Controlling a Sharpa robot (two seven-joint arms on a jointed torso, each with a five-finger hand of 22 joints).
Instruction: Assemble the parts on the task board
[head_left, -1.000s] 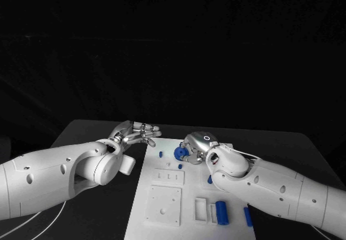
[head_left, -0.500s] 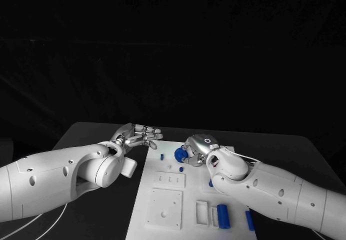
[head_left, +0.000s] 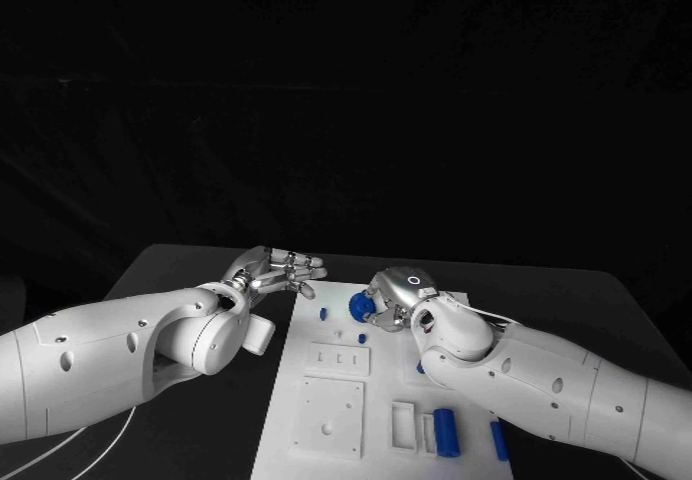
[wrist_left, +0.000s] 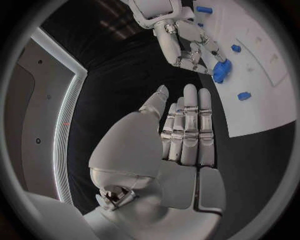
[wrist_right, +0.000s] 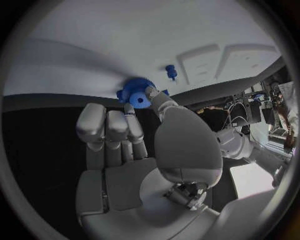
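Note:
The white task board lies in the middle of the table. My right hand hovers over the board's far end and pinches a blue gear between thumb and fingers. The right wrist view shows the gear at the fingertips of the right hand, just above the board. My left hand hangs by the board's far left corner, fingers straight and holding nothing. In its wrist view the left hand faces the right hand and the gear.
Two short blue pegs stand on the board near the gear. A blue cylinder and a blue bar lie at the board's near right end, beside recessed white blocks. Black table surrounds the board.
The camera has shifted slightly. The right hand keeps its hold on the gear over the board's far end. The left hand has stayed where it was.

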